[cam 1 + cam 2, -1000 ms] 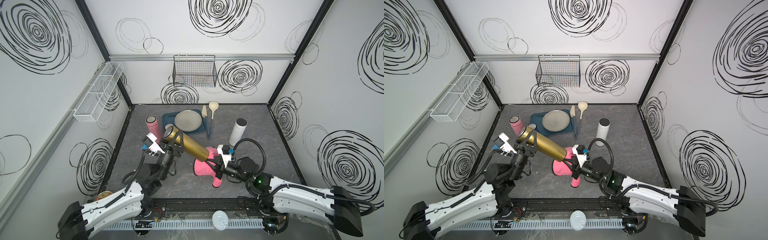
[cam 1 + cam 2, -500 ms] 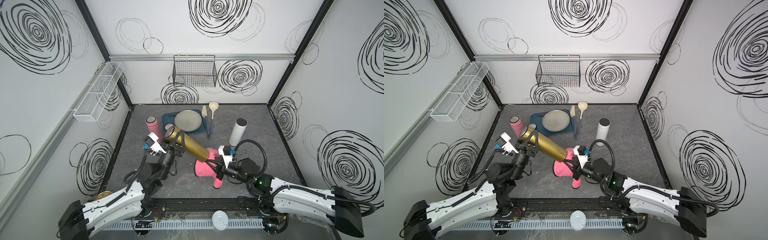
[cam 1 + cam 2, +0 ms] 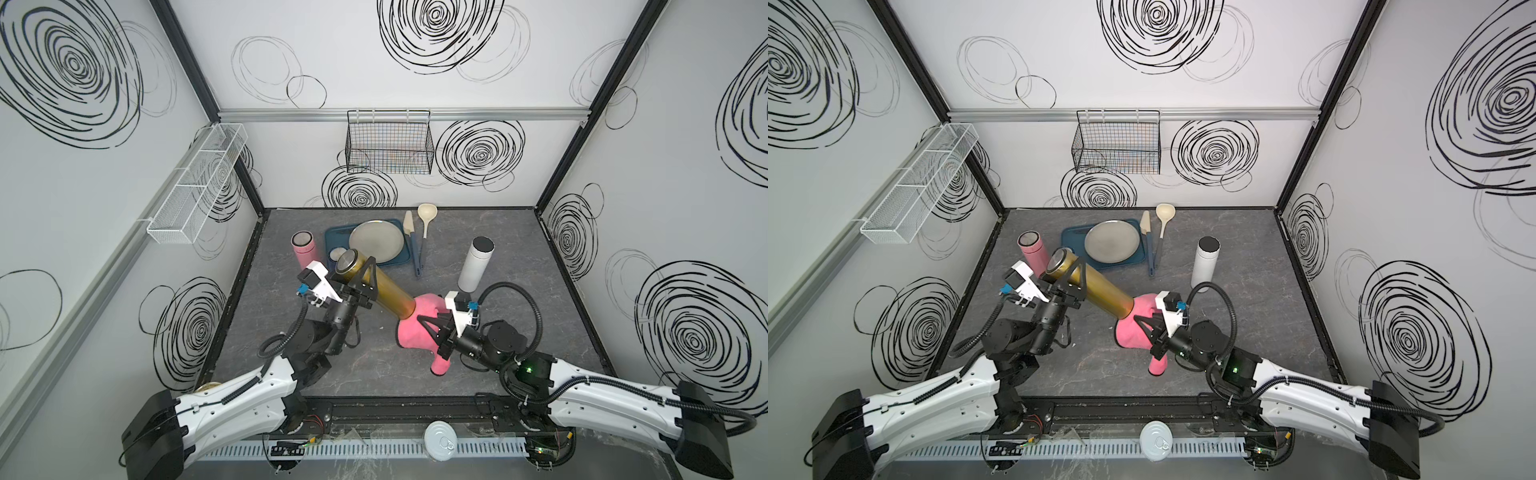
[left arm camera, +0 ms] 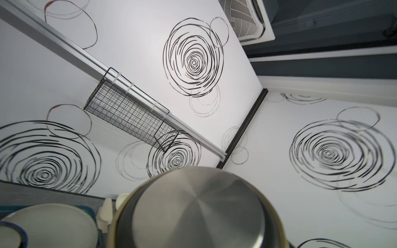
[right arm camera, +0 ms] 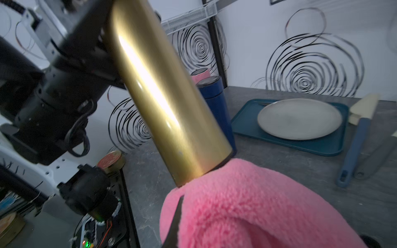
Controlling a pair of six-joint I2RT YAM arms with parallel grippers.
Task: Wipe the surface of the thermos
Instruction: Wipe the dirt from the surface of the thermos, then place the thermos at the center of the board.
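Where pink cloth (image 3: 409, 338) wraps thermos (image 3: 388, 291) end, open floor (image 3: 374, 370) nearby

The lower end of the gold thermos (image 3: 390, 291) was hidden inside the pink cloth (image 3: 411, 340), in which the right gripper (image 3: 432, 334) was partly buried. The blue thermos (image 5: 214, 96) was mostly blocked by the gold one. In the left wrist view the gold thermos was cut off by the edge.

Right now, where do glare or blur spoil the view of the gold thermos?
Right wrist view: a bright glare streak runs along the gold thermos, and the pink cloth looks a little soft. Left wrist view: its steel end looms close, slightly blurred. Both top views: even light, sharp.
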